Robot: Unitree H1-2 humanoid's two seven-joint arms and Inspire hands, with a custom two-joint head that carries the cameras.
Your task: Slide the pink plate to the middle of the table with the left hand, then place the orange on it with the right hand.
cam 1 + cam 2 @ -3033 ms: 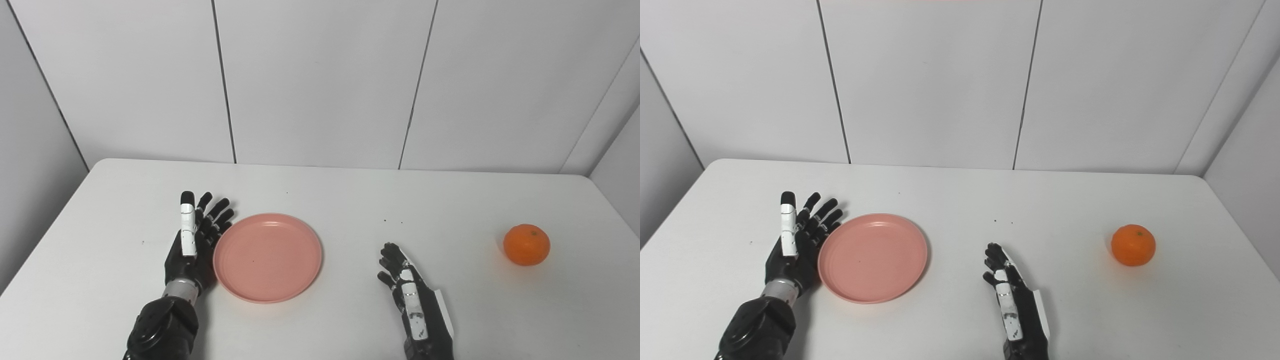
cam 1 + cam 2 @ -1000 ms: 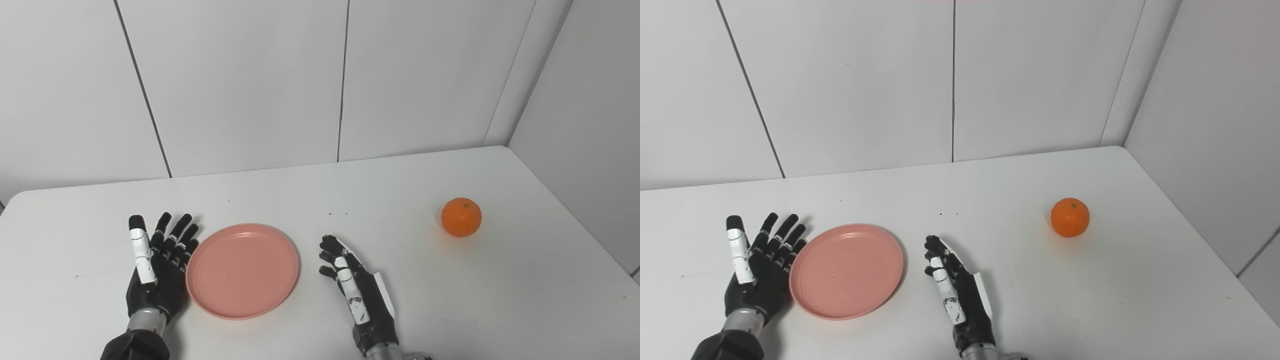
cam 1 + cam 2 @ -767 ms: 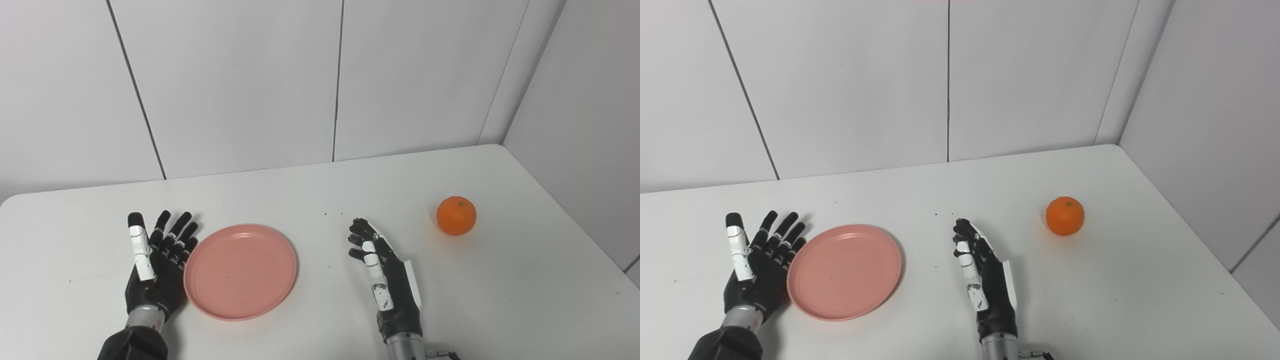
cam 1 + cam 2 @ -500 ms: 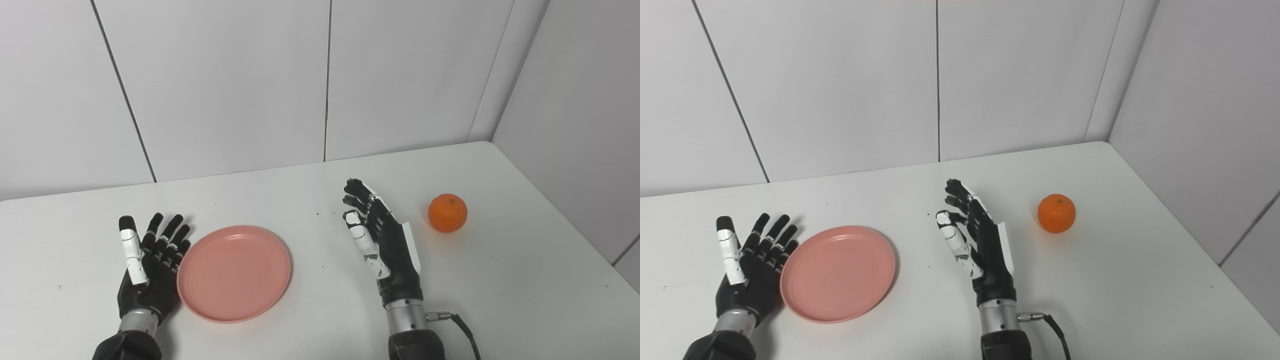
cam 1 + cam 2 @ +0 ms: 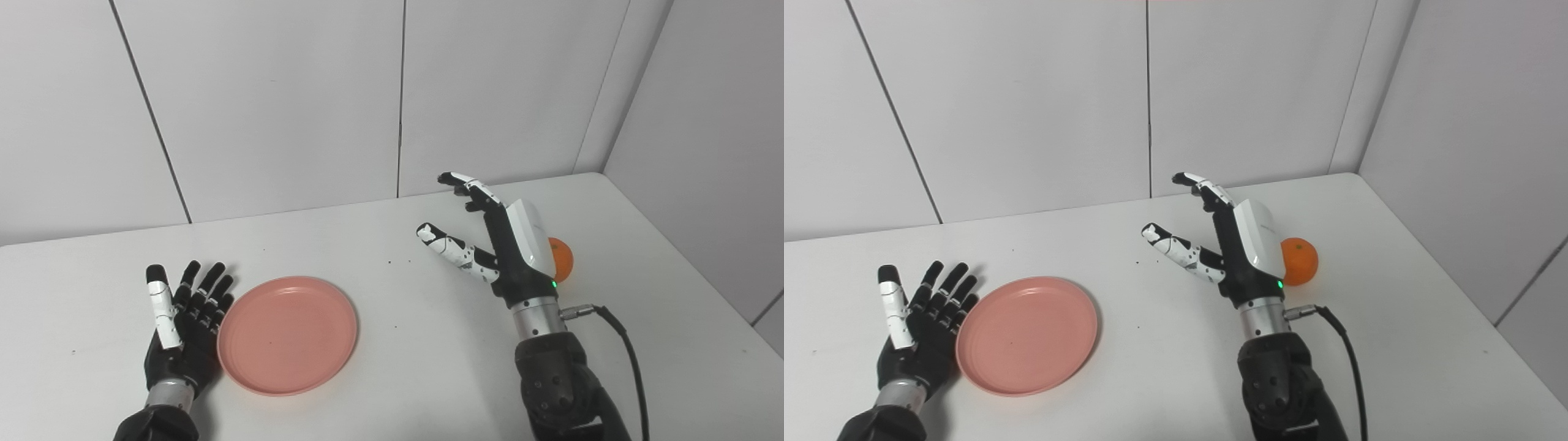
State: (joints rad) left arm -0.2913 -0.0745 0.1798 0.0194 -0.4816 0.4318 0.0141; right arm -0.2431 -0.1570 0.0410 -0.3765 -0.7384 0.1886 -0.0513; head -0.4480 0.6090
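Note:
The pink plate [image 5: 286, 334] lies flat on the white table [image 5: 392, 380], left of the middle. My left hand [image 5: 182, 324] rests open on the table, its fingers against the plate's left rim. My right hand [image 5: 1228, 245] is raised above the table, open, fingers spread and thumb pointing left. The orange [image 5: 1300, 261] sits on the table just right of and behind that hand; in the left eye view the hand hides most of the orange [image 5: 563, 263]. Nothing is held.
White wall panels [image 5: 275, 98] stand behind the table, and a side wall [image 5: 723, 135] closes off the right. The table's right edge [image 5: 692, 275] runs close to the orange. A black cable [image 5: 1350, 367] trails from my right wrist.
My right hand has lifted off the table and moved forward and right, up to the orange, with its fingers spreading. The view has swung right since three seconds ago. The plate and my left hand have stayed put.

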